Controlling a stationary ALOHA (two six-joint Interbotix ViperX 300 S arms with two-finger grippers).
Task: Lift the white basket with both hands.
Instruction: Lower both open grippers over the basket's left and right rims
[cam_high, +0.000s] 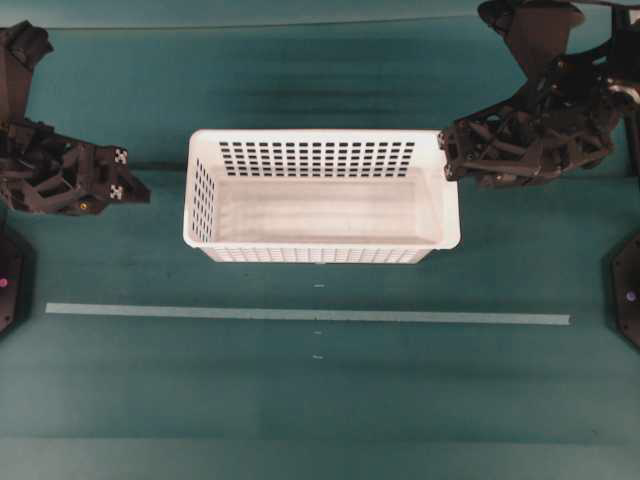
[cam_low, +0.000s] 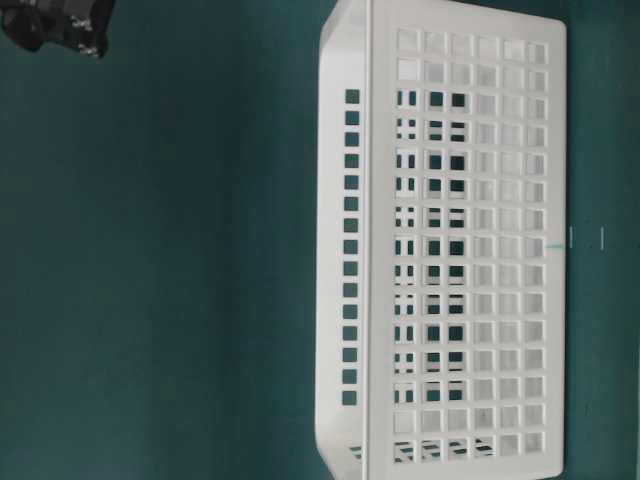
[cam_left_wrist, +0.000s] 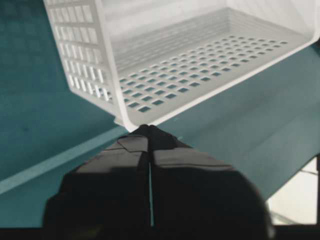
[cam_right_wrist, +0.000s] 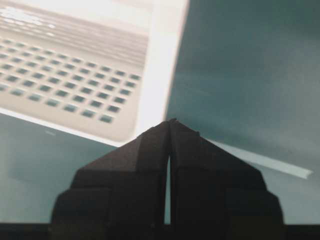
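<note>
Teal table (cam_high: 320, 400), the largest surface, bearing a pale tape strip (cam_high: 308, 314) that runs across it in front of the work. The white basket (cam_high: 320, 215) sits upright and empty at the middle of the table, just behind the strip, its long sides running left to right; all four walls are perforated with a grid of square holes, and the table-level view shows one long wall (cam_low: 470, 250) face-on. Left gripper (cam_high: 140, 190): near the basket's left end but apart from it, a band of bare table between them; in its wrist view the fingertips (cam_left_wrist: 141, 131) meet at a point with only a hairline slit behind, holding nothing, aimed at the near corner of the rim. Right gripper (cam_high: 448, 152): at the basket's far right corner, overlapping the rim from overhead, though contact cannot be confirmed; its wrist view shows the fingertips (cam_right_wrist: 169, 124) likewise drawn together and empty, the rim just ahead. Progress, as judged: the approach is under way and unequal, the right arm being closer; no grasp is made and the basket is not lifted, so opening, gripping both ends and raising all remain. Markings: small black-and-white square tags (cam_high: 120, 157) on the left wrist; no legible brand or writing anywhere.
</note>
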